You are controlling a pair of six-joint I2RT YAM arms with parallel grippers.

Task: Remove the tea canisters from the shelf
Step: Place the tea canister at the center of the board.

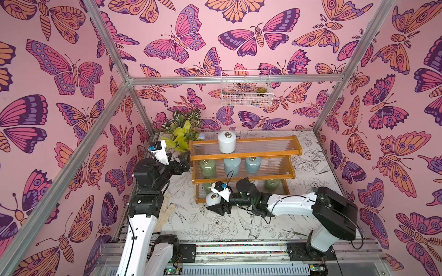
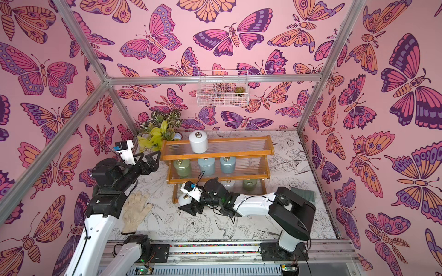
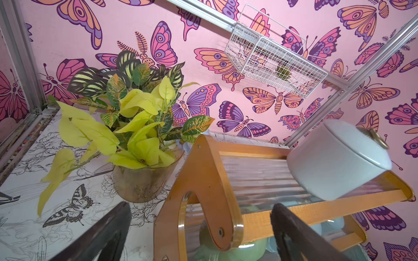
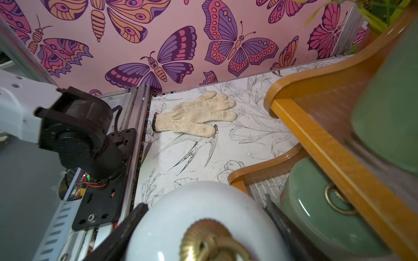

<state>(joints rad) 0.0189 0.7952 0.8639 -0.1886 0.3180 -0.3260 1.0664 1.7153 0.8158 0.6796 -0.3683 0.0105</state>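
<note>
Right fingers (image 4: pixel 126 228) clamped on white canister (image 4: pixel 203 210); left fingers (image 3: pixel 291 230) spread wide, empty.
Held canister is at the front-left corner of the shelf (image 1: pixel 244 156), bottom tier level; can't tell if it rests on the tabletop (image 1: pixel 239 222). Green canister (image 4: pixel 321 217) just beside one right finger, w/ mid-tier rail overhead. Left fingers hover by shelf's left end, near plant (image 1: pixel 181 133). 2nd white canister (image 1: pixel 226 143) on top tier. Glove (image 2: pixel 135 210) lies apart on tabletop.

Bottom-tier canisters (image 1: pixel 272 184) of the shelf (image 1: pixel 241 156): partly hidden behind the right arm (image 1: pixel 287 203) in both top views. White canister (image 4: pixel 181 217) between the right claw (image 4: pixel 204 206) fingers: cropped at the right wrist view's edge. Glove (image 1: pixel 167 210): partly covered by the left arm (image 1: pixel 141 224) in a top view.
</note>
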